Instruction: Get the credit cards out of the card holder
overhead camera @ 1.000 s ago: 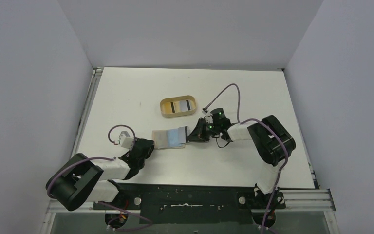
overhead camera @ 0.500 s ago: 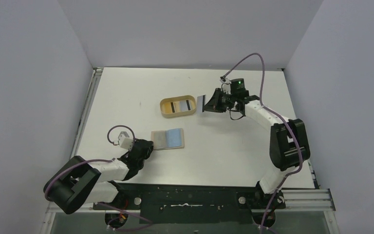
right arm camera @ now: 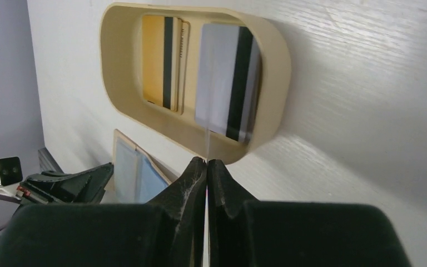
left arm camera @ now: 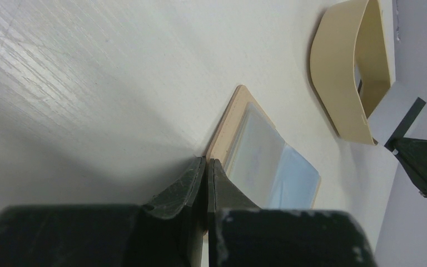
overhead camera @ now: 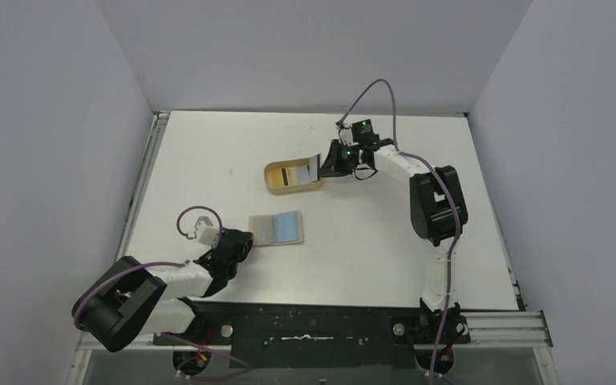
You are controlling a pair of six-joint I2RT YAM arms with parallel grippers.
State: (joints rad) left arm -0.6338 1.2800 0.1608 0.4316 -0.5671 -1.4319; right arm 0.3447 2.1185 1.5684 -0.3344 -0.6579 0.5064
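At least three credit cards [right arm camera: 161,61] lie in the tray [right arm camera: 276,72], the right gripper [right arm camera: 207,161] pinches another card [overhead camera: 314,168] over its rim, unreleased, and the left gripper [left arm camera: 206,161] clamps the card holder [left arm camera: 267,161] by its edge.

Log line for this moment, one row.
left gripper: shut on card holder edge | right gripper: shut on credit card, above tray | tray: yellow card, grey card, at least one more card inside
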